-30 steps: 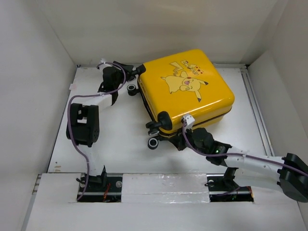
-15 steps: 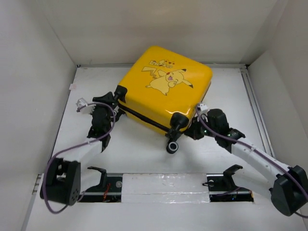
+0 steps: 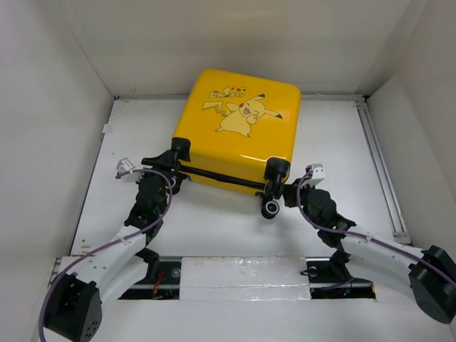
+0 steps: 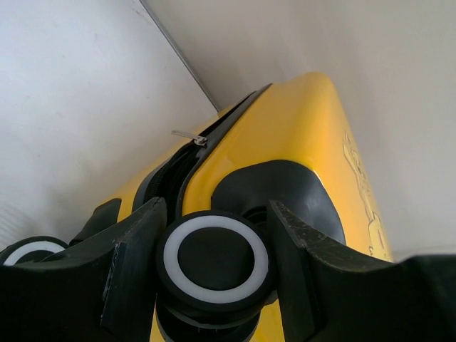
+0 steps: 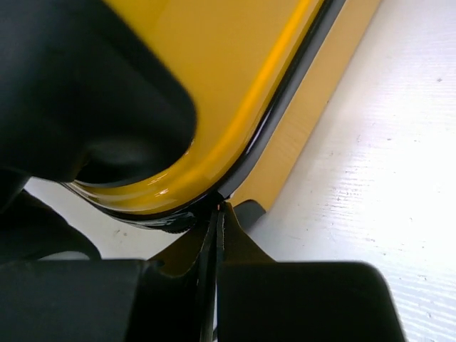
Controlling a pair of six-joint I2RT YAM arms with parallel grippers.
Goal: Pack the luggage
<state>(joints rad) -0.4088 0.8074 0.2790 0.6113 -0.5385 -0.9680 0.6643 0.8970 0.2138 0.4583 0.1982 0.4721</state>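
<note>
Since a second ago the luggage (image 3: 242,125) has swung round and shifted a little to the left, and both arms have followed it. It lies shut and flat on the white worktop (image 3: 214,228), cartoon print up, its wheeled end facing the arm bases. At the near-left corner, the left hand (image 4: 214,242) is grasping a caster wheel (image 4: 216,260), one finger on each side of it. At the near-right corner, the right hand (image 5: 217,214) is clenched, fingertips pressed together against the black seam. Whether anything is pinched there cannot be told.
</note>
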